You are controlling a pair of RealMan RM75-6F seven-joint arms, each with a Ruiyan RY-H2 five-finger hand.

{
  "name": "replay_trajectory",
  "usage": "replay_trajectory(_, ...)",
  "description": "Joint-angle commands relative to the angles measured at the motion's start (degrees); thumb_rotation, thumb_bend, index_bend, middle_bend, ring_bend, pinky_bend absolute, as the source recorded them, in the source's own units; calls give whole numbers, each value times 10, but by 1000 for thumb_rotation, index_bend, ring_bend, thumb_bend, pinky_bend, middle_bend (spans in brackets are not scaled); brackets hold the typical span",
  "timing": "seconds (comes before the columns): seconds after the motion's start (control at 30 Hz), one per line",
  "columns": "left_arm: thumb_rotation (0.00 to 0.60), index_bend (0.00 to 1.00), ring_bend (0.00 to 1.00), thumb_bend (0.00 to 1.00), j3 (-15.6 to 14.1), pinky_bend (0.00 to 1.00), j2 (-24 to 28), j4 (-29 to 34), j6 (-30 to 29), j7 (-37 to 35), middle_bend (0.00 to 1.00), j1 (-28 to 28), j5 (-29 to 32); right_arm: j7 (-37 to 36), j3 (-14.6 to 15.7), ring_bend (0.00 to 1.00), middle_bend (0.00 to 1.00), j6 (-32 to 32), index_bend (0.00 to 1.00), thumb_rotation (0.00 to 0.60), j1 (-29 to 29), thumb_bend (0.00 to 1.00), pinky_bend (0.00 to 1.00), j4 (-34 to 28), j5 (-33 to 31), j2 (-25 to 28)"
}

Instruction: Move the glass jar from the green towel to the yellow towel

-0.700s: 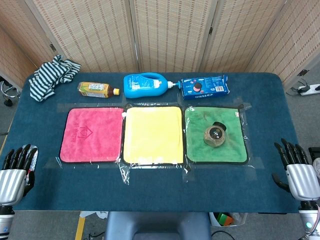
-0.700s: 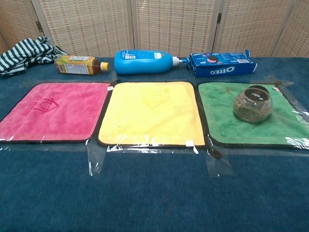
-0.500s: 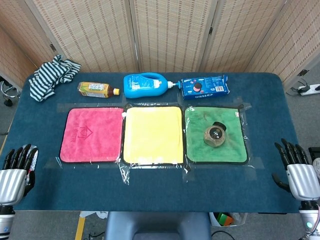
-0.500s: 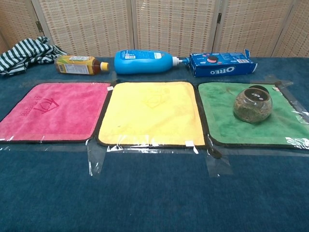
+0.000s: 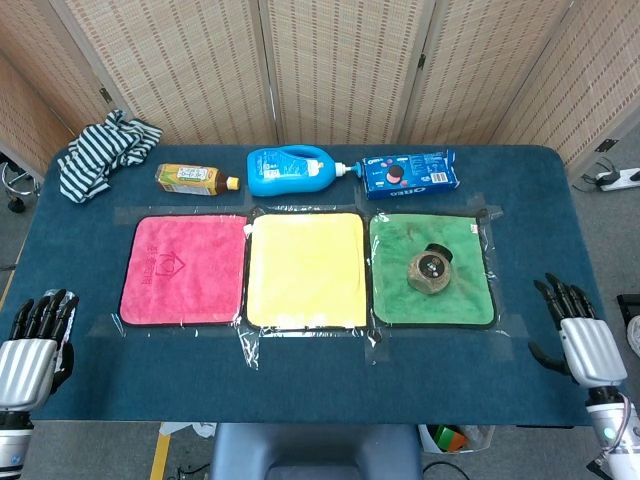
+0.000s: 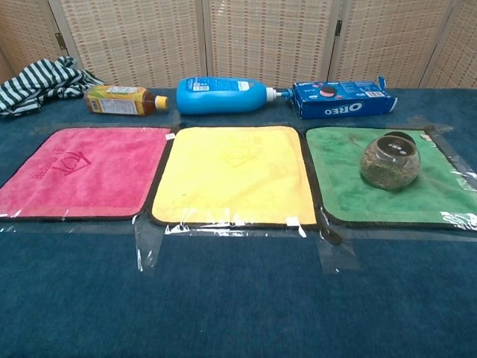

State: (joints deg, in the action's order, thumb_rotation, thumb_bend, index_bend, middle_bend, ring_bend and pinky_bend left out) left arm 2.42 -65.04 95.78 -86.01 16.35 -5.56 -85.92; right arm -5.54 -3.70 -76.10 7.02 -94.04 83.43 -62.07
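Note:
A round glass jar (image 5: 430,270) (image 6: 390,162) with a dark lid and brownish contents sits on the green towel (image 5: 392,285) (image 6: 345,186). The yellow towel (image 5: 305,268) (image 6: 235,174) lies flat just left of it, with nothing on it. My right hand (image 5: 577,336) hovers at the table's front right corner, well right of the jar, fingers straight and apart, holding nothing. At the front left corner, my left hand (image 5: 32,343) is likewise spread and empty. Neither hand appears in the chest view.
A pink towel (image 5: 183,268) lies left of the yellow one. Along the back are a tea bottle (image 5: 194,179), a blue detergent bottle (image 5: 293,170) lying on its side and an Oreo pack (image 5: 408,173). Striped cloth (image 5: 104,150) is heaped at the back left.
My right hand has shifted a little to the left and forward over the table corner. The left hand, jar and towels are as before.

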Motion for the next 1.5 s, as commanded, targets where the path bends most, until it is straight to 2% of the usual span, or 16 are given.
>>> replay_trajectory(0.03,600,55,72,719,-1,0,-1,-2,-1,-2,56,1,1,-35,-11,0,0,55,0,600,34,323,0,-18,-22,18)
replay_trajectory(0.27,600,71,76,719,-5,0,-5,-12,3,-13,56,4,6,-60,-34,3,0,145,0,600,88,323,0,-17,-64,36)
replay_trajectory(0.57,600,80,82,714,-8,0,-5,-14,5,-17,56,6,6,81,-62,7,0,215,0,600,168,301,0,58,-141,-3)
replay_trajectory(0.67,600,81,84,711,-9,0,-4,-13,5,-18,56,8,7,112,-68,6,0,241,0,600,196,256,0,89,-162,-22)
replay_trajectory(0.8,600,81,86,708,-8,0,-4,-9,2,-18,56,9,7,143,-70,6,0,271,0,600,229,254,0,140,-177,-54)
replay_trajectory(1.1,600,81,89,700,-9,0,2,-2,-3,-22,56,14,6,193,-60,3,0,296,0,600,287,161,0,250,-158,-140)
replay_trajectory(1.5,600,81,98,698,-11,0,12,6,-4,-36,56,18,6,159,-46,0,0,290,0,600,323,125,0,383,-102,-231)
